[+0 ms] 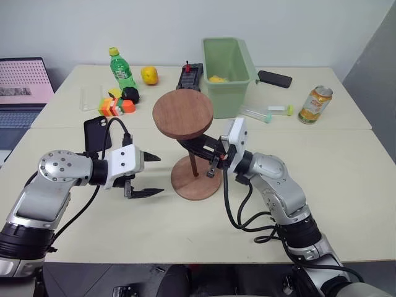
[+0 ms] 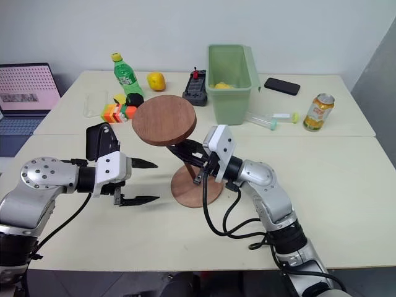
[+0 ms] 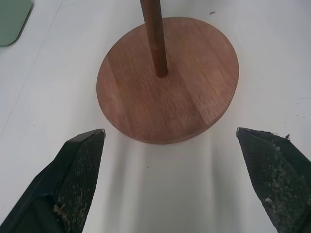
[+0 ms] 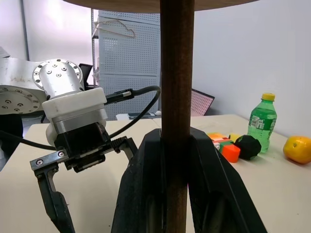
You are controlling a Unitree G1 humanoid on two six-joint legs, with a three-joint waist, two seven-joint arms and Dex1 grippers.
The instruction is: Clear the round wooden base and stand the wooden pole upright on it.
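1. At the far side of the worktop [image 1: 346, 179] stands a green bin [image 1: 228, 65] with something yellow lying in its bottom — I cannot tell what it is.
2. Near the bin lie a clear tube [image 1: 265, 112] with a yellow-green cap, a drink can [image 1: 315, 104] standing upright, and a black phone [image 1: 275, 78].
3. My right fingers [image 1: 199, 147] are closed on the wooden pole [image 1: 193, 164], gripping the rod partway up between its two ends.
4. The pole's foot sits at the centre hole of the round wooden base [image 1: 197, 179], which lies flat on the worktop; the rod leans a little, and the disc fixed to its top is tilted towards me.
5. My left fingers [image 1: 146, 175] are spread wide and hold nothing — their tips hang just beside the base's near-left edge, not touching it.
6. My right forearm reaches in from the right, the wrist turned so the fingers point leftward at the rod.
7. My left arm comes in from the left, fingers angled down and towards the base.
8. Behind my left arm are a green bottle [image 1: 122, 68], a lemon [image 1: 149, 75] and some coloured blocks [image 1: 116, 106].
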